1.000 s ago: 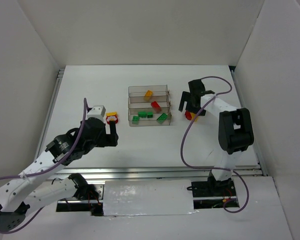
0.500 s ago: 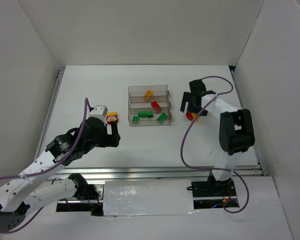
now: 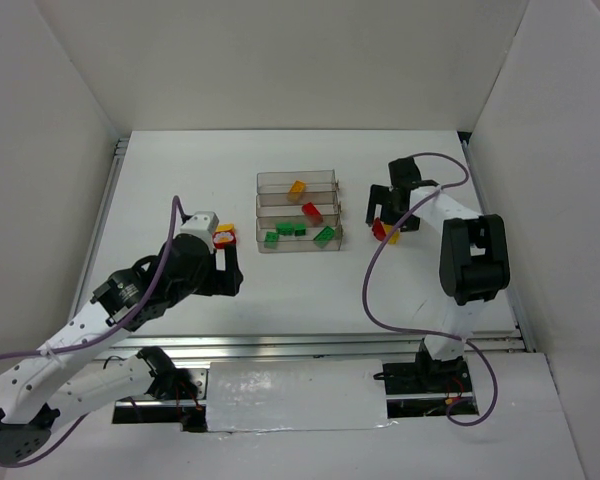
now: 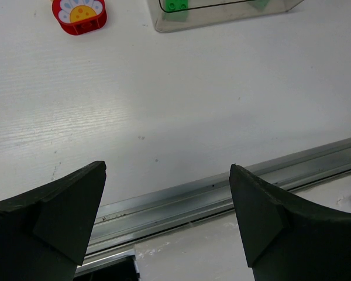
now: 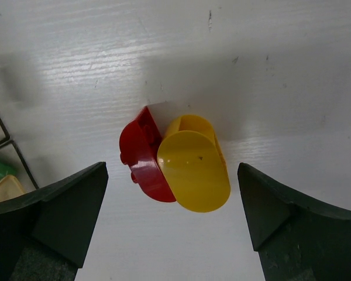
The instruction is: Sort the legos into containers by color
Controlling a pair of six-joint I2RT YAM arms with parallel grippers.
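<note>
Beside the containers (image 3: 270, 182), your right gripper (image 3: 393, 212) hangs spread wide over the joined red-and-yellow legos (image 5: 175, 164), likely to straddle them for a grasp; your left gripper (image 4: 167, 168) gapes too.

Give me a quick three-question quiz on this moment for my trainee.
1. True or false: the right gripper is open over a red-yellow pair.
2. Which trough of the tray holds the green bricks? A far, B middle, C near.
3. What loose piece lies ahead of the left gripper?
Key: 1 true; 2 C; 3 the red flower brick.
</note>
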